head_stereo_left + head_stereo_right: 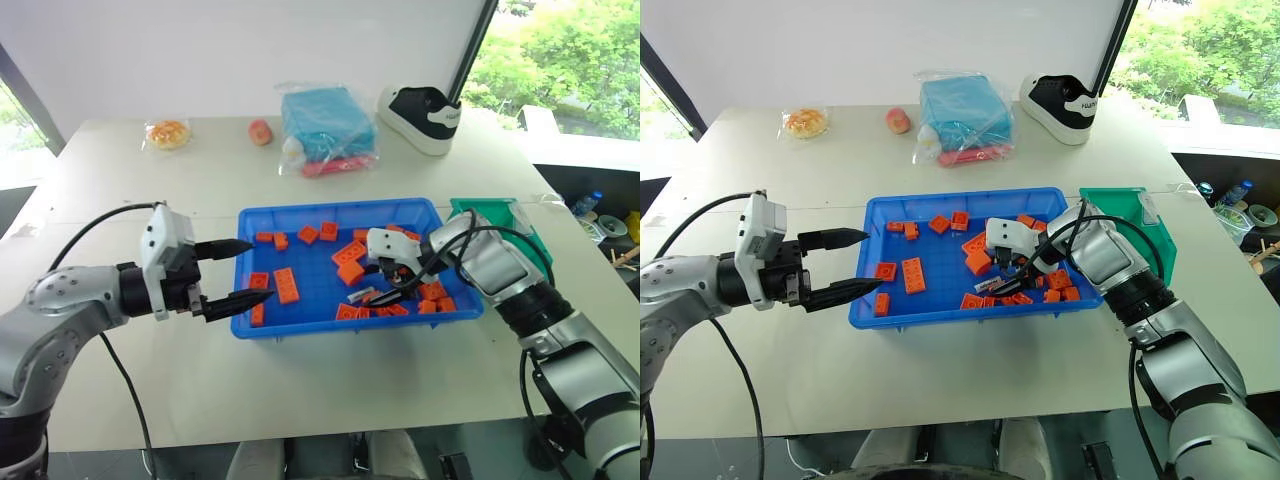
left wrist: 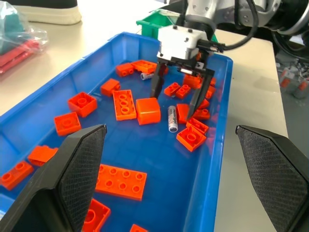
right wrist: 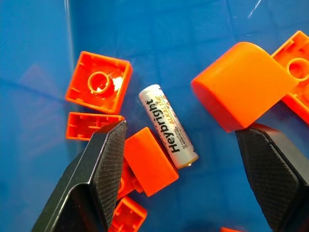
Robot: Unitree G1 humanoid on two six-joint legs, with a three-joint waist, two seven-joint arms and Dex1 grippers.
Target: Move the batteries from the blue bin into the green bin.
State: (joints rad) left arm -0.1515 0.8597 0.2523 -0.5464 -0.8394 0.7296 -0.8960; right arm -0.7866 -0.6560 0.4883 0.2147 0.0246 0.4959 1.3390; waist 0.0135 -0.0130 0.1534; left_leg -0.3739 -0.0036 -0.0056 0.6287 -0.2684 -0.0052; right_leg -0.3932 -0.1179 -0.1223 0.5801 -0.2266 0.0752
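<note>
Early in the job, by my reading: the green bin (image 1: 1135,215) at the far right of the blue bin (image 1: 940,300) shows no batteries that I can see. Right gripper (image 2: 179,99) hangs inside the blue bin, fingers (image 3: 99,159) spread and empty, straddling one battery (image 3: 168,125), a smooth white printed cylinder lying flat among glossy orange bricks (image 2: 121,181), hard and studded. Another battery (image 2: 146,76) lies further along the bin. Left gripper (image 1: 243,270) waits at the bin's left rim, textured black fingers apart, holding nothing. Both bins are smooth plastic on a pale bench (image 1: 330,385).
</note>
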